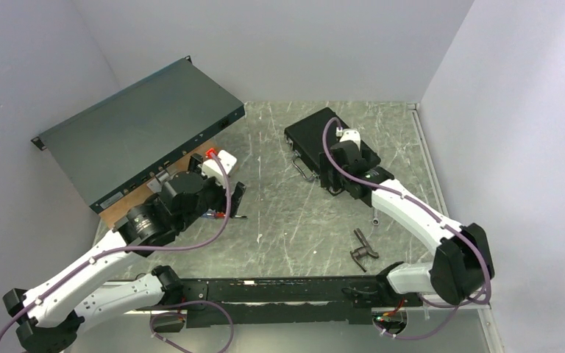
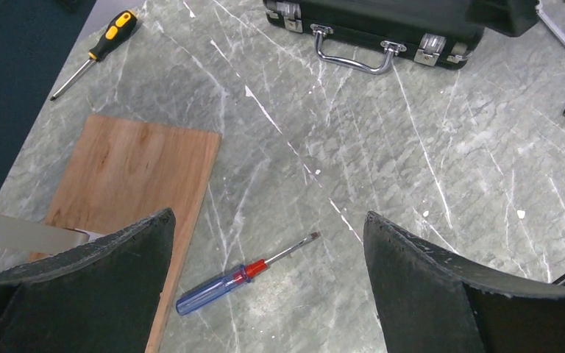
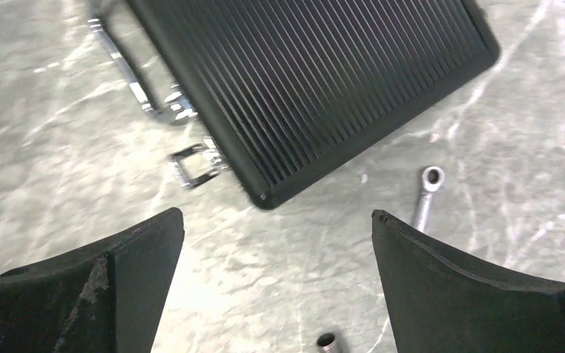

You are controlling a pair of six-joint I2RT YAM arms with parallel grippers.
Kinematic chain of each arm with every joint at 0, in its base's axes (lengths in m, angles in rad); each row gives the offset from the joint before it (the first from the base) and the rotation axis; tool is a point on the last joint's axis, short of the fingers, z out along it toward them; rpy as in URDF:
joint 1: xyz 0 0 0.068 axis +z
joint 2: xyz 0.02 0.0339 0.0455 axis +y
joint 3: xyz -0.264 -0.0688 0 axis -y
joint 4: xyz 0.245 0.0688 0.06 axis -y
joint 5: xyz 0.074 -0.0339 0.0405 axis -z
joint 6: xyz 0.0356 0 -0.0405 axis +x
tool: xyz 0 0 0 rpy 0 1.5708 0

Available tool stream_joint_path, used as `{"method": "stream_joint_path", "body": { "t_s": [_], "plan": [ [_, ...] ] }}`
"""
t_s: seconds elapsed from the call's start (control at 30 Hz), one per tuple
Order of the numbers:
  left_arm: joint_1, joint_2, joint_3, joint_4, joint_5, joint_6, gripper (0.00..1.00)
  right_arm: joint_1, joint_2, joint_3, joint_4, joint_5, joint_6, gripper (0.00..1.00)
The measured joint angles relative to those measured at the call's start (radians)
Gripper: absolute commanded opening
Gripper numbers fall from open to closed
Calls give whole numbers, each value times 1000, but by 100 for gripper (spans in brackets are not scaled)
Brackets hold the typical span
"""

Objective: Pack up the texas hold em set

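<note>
Plainly, left tool (image 2: 268, 220) open above the blue screwdriver (image 2: 224, 283); right tool (image 3: 277, 217) open near the shut briefcase (image 3: 316, 81).

Black ribbed briefcase (image 1: 313, 138), shut, lying flat, chrome handle (image 2: 353, 62) folded down

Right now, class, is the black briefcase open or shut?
Shut: the black briefcase has its lid flat on the base; nothing inside shows.

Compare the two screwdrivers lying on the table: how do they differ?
The yellow-black screwdriver lies far off, tip pointing lower left in the left wrist view; the blue-red screwdriver lies near, beside the wooden board, tip pointing upper right. Both lie flat on the table.
</note>
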Motion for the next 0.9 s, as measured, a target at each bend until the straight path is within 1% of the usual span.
{"method": "stream_joint_path", "body": {
  "t_s": [0.07, 0.17, 0.2, 0.3, 0.4, 0.5, 0.53, 0.63, 0.67, 0.73, 0.8, 0.83, 0.9],
  "plan": [
    [0, 13, 0, 0, 0, 0, 99, -8, -34, -1, -16, -81, 0, 100],
    [1, 26, 0, 0, 0, 0, 100, -20, -39, 24, -23, -180, 0, 100],
    [2, 32, 0, 0, 0, 0, 99, -26, -39, 24, -21, -212, 0, 98],
    [3, 54, 0, 0, -1, 0, 100, -98, -35, 24, -5, -339, 6, 86],
    [3, 78, 0, 0, 0, 1, 99, -221, -7, 24, 53, -474, 24, 66],
    [4, 105, 0, 2, 11, 1, 99, -332, 81, 28, 147, -620, 53, 56],
    [5, 119, 0, 4, 24, 2, 99, -348, 108, 29, 175, -657, 62, 50],
    [5, 178, 0, 10, 82, 2, 99, -383, 182, 8, 309, -783, 113, 28],
    [5, 208, 0, 10, 116, 2, 99, -394, 201, -4, 360, -819, 135, 23],
    [5, 255, 0, 10, 171, 1, 98, -405, 230, -23, 437, -864, 161, 16],
    [3, 303, 0, 13, 234, -3, 96, -417, 253, -56, 521, -876, 188, 11],
    [2, 323, 0, 16, 264, -11, 95, -421, 256, -79, 550, -875, 200, 8],
    [-5, 370, 11, 19, 325, -37, 94, -426, 250, -163, 632, -871, 231, 6]
  ]
}}
